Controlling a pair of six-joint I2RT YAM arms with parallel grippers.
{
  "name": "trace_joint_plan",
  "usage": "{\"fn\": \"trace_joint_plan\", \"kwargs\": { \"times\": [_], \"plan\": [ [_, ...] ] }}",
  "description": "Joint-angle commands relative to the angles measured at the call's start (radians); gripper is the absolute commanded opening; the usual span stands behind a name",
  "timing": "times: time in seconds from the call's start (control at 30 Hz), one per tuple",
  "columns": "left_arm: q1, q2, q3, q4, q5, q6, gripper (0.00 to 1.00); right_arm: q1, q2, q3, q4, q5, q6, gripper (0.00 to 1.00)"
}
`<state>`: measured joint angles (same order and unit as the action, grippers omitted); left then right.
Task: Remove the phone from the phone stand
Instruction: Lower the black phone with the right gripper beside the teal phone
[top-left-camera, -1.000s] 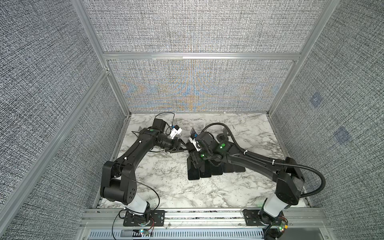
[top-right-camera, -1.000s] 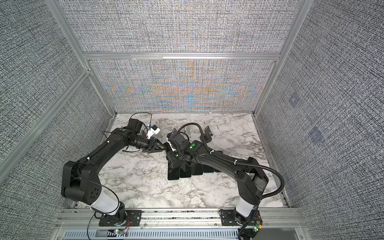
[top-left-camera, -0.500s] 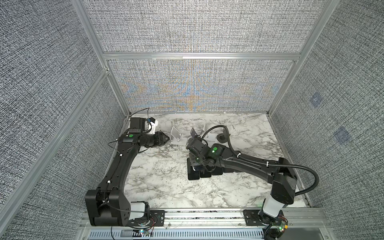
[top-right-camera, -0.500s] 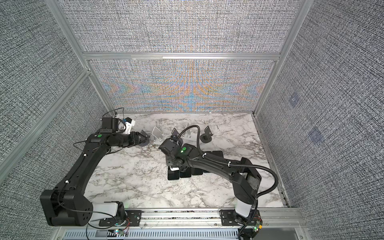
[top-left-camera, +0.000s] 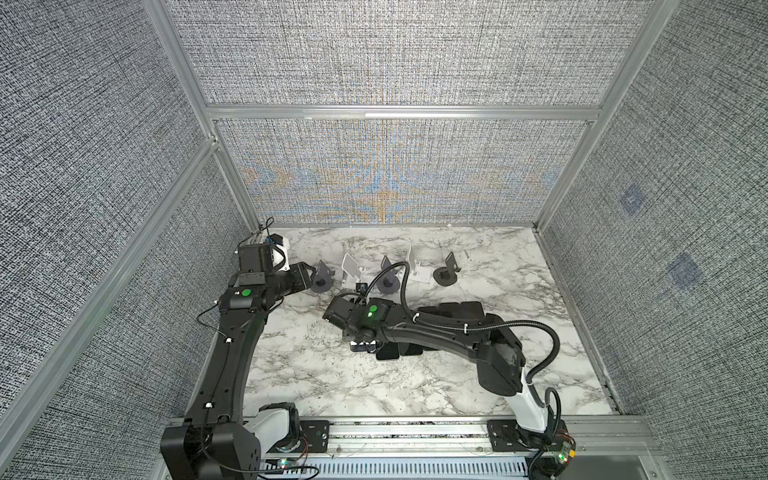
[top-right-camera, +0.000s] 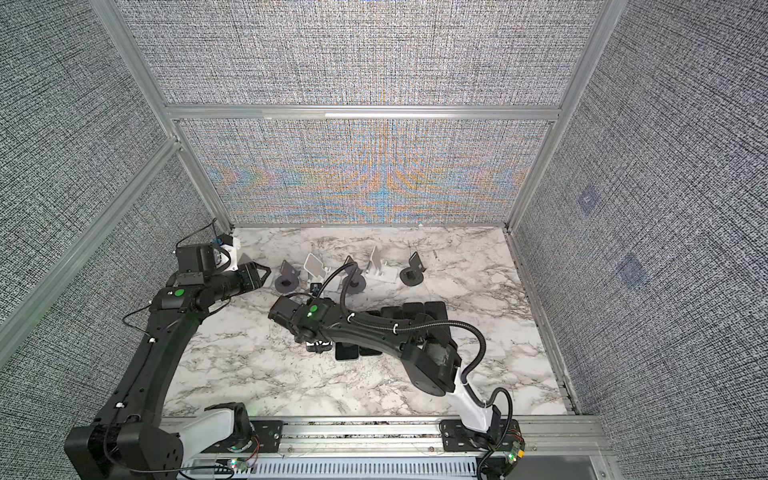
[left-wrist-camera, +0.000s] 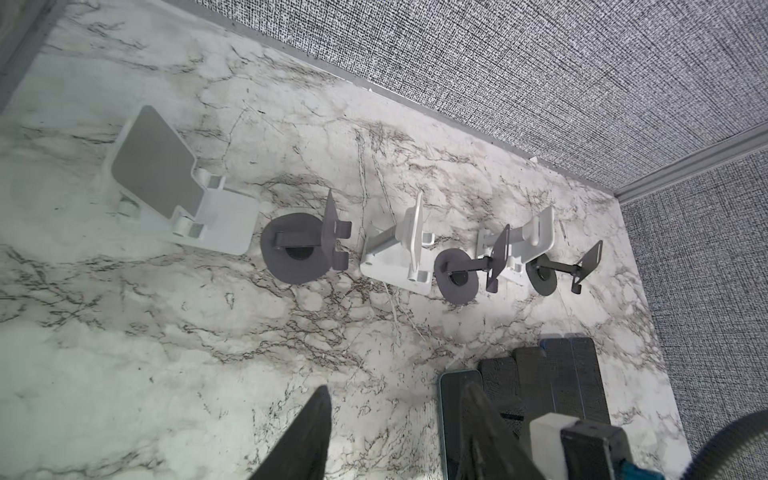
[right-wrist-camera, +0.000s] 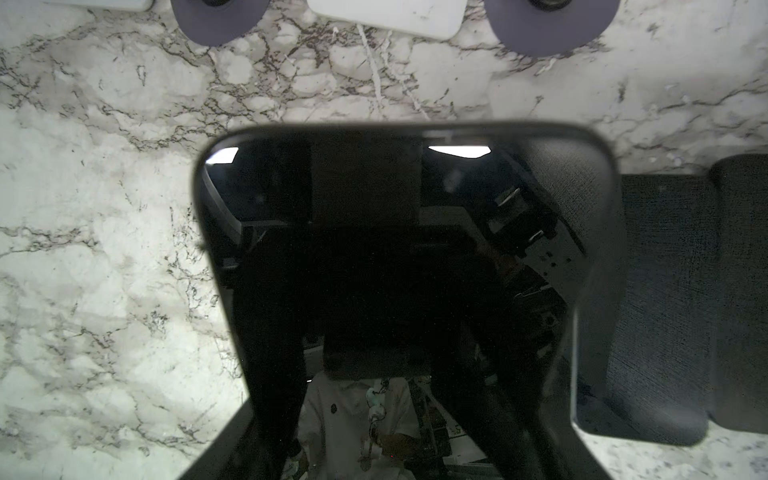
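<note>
Phone (right-wrist-camera: 365, 187): off the stand, screen up, in the right gripper (top-left-camera: 361, 338) near the middle of the counter (top-left-camera: 332, 395). The jaws stand about half apart and look closed on the phone's two long edges. In the right wrist view the body fills the gap between them. Cannot tell whether its underside touches the counter or hangs just above it.

Just beside it, toward the right edge: row of phones (top-left-camera: 461, 309) lying flat, edge to edge. The held phone overlaps or abuts the nearest one; cannot tell which.

Stands (left-wrist-camera: 415, 237): six in a line along the back edge, white and dark alternating, all bare. Judgement: removal done, set-down and release left.

Left gripper (left-wrist-camera: 395, 386): jaws partly apart, nothing between them. It hovers near the back left corner, just beside the end stands.

Risks:
- Letting go before the phone is seated: it drops flat on the counter, or lands half on its neighbour and slides.
- Smooth edges, narrow grip: the phone may pivot or slip if the arm tilts.
- The right arm's cable (top-left-camera: 557, 343) arcs over the stand line, so a pull-back could snag and tip a stand.
- A swing of the left gripper could clip the stand next to it.
</note>
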<state>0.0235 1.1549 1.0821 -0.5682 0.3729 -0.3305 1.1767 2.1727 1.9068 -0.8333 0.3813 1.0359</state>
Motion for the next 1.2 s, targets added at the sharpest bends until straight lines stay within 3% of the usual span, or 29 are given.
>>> {"fn": "trace_joint_plan", "kwargs": {
  "times": [0.0,0.6,0.9,1.17],
  "plan": [
    [0.004,-0.001,-0.001,0.028,-0.017,-0.016,0.51,0.001,0.036,0.024,-0.038,0.004,0.039,0.00],
    [0.006,0.001,-0.019,0.062,0.027,-0.020,0.51,0.004,0.137,0.040,0.029,-0.041,0.042,0.00],
    [0.006,-0.004,-0.021,0.067,0.034,-0.010,0.51,0.006,0.160,0.031,0.062,-0.059,0.025,0.17],
    [0.006,-0.005,-0.022,0.069,0.036,-0.006,0.51,0.006,0.156,0.006,0.084,-0.075,0.037,0.39]
  ]
}}
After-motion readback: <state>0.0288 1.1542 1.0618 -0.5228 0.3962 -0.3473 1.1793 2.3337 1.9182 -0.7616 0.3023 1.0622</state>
